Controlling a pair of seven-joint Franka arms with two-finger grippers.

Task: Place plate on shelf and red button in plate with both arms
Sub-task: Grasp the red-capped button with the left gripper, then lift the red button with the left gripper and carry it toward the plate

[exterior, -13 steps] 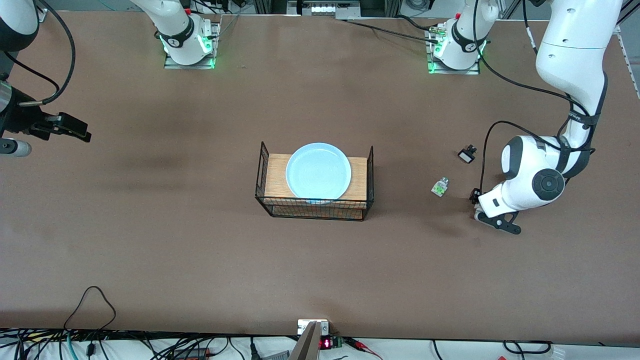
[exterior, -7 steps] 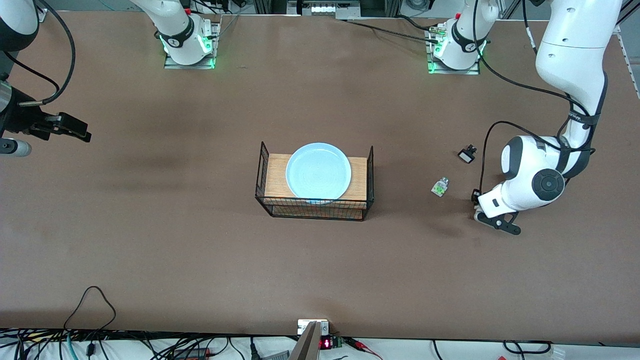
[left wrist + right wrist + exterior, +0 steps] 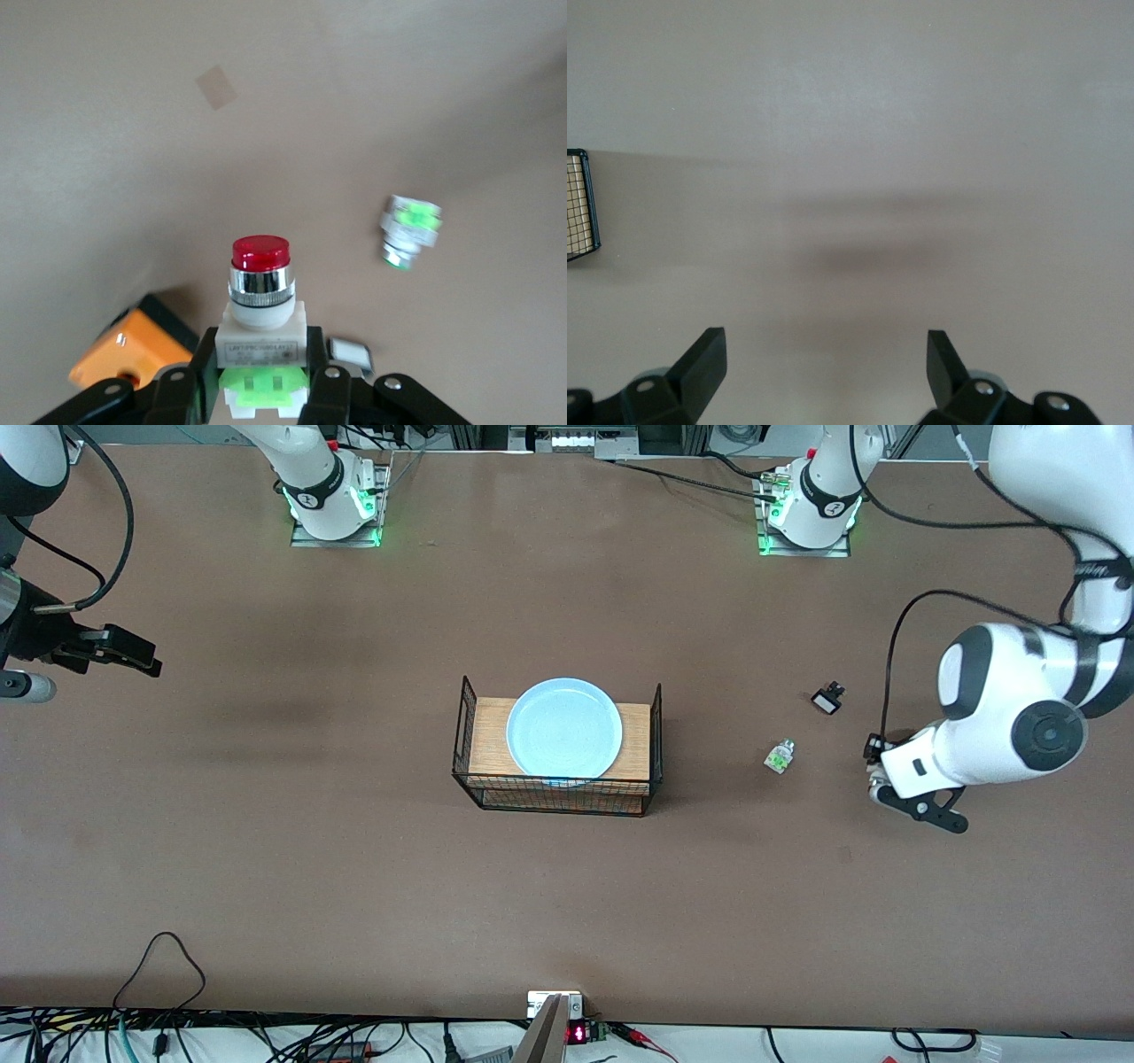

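While my left gripper [image 3: 263, 390] is clamped on the red button [image 3: 262, 332], I hold it up over the bare table toward the left arm's end. The button has a glossy red domed cap, a chrome collar, a boxy white body and a green base pinched between my black fingers [image 3: 324, 394]. In the front view my left gripper [image 3: 917, 802] hides the button.

Below it on the table lies a similar part [image 3: 407, 230] with a chrome ring and green insert, lying on its side; in the front view this part [image 3: 780, 755] sits well apart from my gripper, toward the plate. A black-and-white piece [image 3: 827, 699] lies farther from the camera than that. The left wrist view also shows an orange box [image 3: 128, 347] with a black edge beside the button.

The plate [image 3: 564, 727], round, shallow, pale blue and glossy, rests on a wooden board [image 3: 489, 735] inside a black wire basket [image 3: 558, 794] at the table's [image 3: 354, 850] middle.

My right gripper [image 3: 826, 367] waits spread wide over the brown matte table at the right arm's end; in the front view it [image 3: 120, 654] is well apart from the basket.
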